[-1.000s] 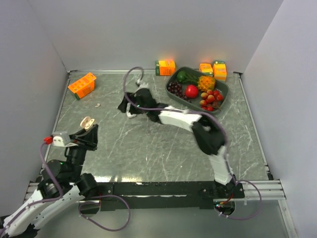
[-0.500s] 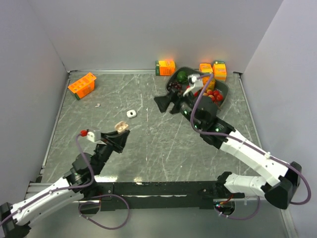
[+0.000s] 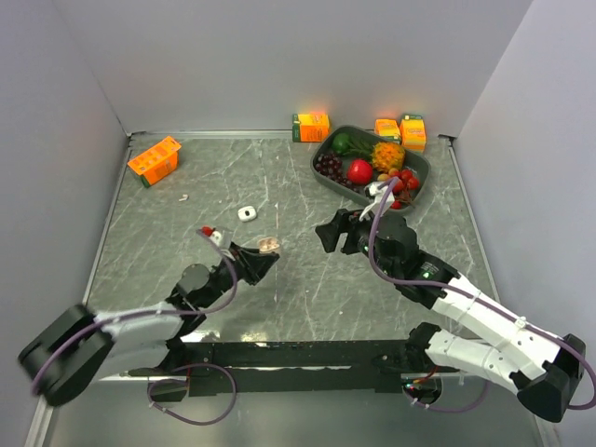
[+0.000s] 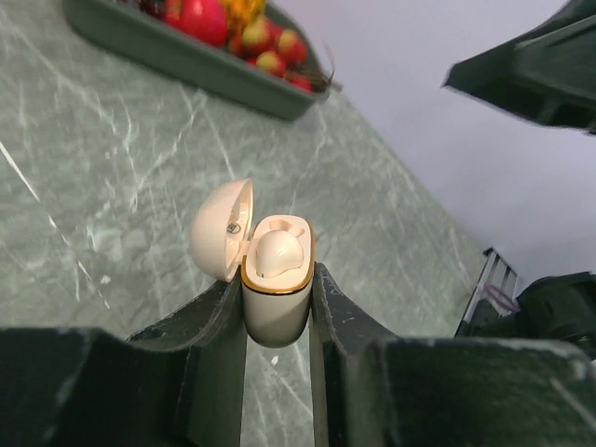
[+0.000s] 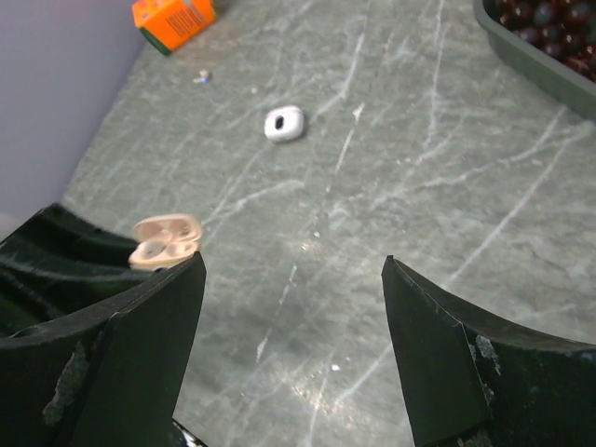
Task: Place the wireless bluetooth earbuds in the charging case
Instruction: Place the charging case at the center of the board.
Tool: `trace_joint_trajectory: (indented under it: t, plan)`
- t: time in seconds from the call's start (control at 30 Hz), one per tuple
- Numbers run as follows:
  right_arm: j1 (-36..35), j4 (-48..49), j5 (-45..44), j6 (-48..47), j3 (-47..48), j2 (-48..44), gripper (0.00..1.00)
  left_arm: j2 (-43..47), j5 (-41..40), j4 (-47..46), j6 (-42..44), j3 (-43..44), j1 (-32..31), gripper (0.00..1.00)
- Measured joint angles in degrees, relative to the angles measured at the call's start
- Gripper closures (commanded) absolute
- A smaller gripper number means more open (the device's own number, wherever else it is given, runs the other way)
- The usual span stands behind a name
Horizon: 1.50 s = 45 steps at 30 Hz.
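Left arm swung inward, right arm moved right; left claw (image 4: 277, 296) clamps the open beige case (image 4: 277, 317), right claw (image 5: 293, 261) stands apart.

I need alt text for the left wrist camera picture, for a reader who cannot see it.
The left gripper clamps an open beige charging case, its lid swung left and a beige earbud seated inside. Behind lie a grey marbled table and a tray of fruit.
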State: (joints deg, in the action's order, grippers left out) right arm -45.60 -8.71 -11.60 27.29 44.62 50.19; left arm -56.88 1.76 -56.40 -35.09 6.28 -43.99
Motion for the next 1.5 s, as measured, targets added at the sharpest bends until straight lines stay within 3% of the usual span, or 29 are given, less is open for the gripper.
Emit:
trace_joint_trajectory:
  t: [0.23, 0.5, 0.77, 1.17, 1.27, 1.4, 1.5]
  plan:
    - [0.0, -1.8, -1.3, -1.7, -0.8, -0.6, 0.15, -22.8, 6.2, -12.0, -1.3, 5.7, 3.0, 0.99]
    - [0.0, -3.5, -1.5, -3.2, -0.8, 1.4, 0.14, -37.9, 9.6, -16.3, -4.0, 13.2, 5.6, 0.99]
    - [0.3, -4.7, -2.0, -3.8, -0.2, 1.6, 0.13, -44.1, 10.5, -16.0, -7.8, 16.9, 6.2, 0.96]
    - [0.6, -5.1, -1.9, -3.8, 0.2, 2.3, 0.13, -49.6, 11.9, -7.1, -11.1, 21.3, 6.9, 0.93]
    - [0.7, -5.1, -1.9, -3.8, 0.2, 2.5, 0.13, -50.4, 12.6, -5.5, -11.3, 21.3, 7.1, 0.82]
    - [0.8, -5.1, -1.7, -3.8, 0.3, 2.8, 0.13, -50.5, 13.6, -5.0, -11.6, 21.4, 7.5, 0.60]
    - [0.9, -5.1, -1.5, -3.8, 0.3, 2.9, 0.13, -50.5, 14.0, -4.6, -11.8, 21.4, 7.7, 0.51]
